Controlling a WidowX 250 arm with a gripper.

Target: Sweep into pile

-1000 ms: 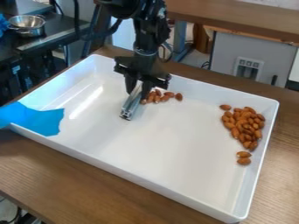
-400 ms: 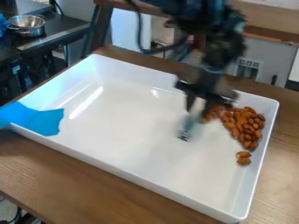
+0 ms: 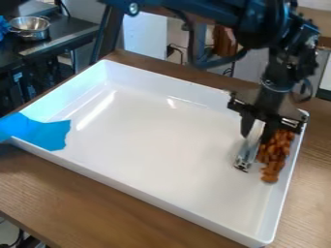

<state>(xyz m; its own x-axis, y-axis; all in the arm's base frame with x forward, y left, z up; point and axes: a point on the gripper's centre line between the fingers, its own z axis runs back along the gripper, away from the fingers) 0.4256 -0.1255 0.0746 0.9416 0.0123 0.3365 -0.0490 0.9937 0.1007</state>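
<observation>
View: camera view, looking down at a slant on the tray (image 3: 155, 145).
Arm (image 3: 242, 24): black, comes in over the top edge, runs right, then bends down; gripper end hangs over the tray's right part.
Gripper (image 3: 257, 131): right of frame centre, pointing down, near the tray's right wall. Fingers part-closed, one on each side of the silver tool, clamped on its upper end.
Silver tool (image 3: 246, 154): narrow, shiny, tilted; upper end between the fingers, lower end down and to the left at the tray floor. Slightly blurred.
Almonds (image 3: 275, 157): brown, one elongated pile at the right of the frame, inside the tray along its right wall. Just right of the tool; upper part of the pile partly behind the gripper. Blurred, can't count them. Can't tell if the tool touches them.
Tray: white, shallow, rectangular, raised walls, set at an angle across most of the frame, on the wooden worktop (image 3: 97, 203).
Blue sheet (image 3: 48, 134): left of frame, draped over the tray's left corner.
Metal bowl (image 3: 29, 28): upper left of frame, on a dark counter (image 3: 71, 30).
</observation>
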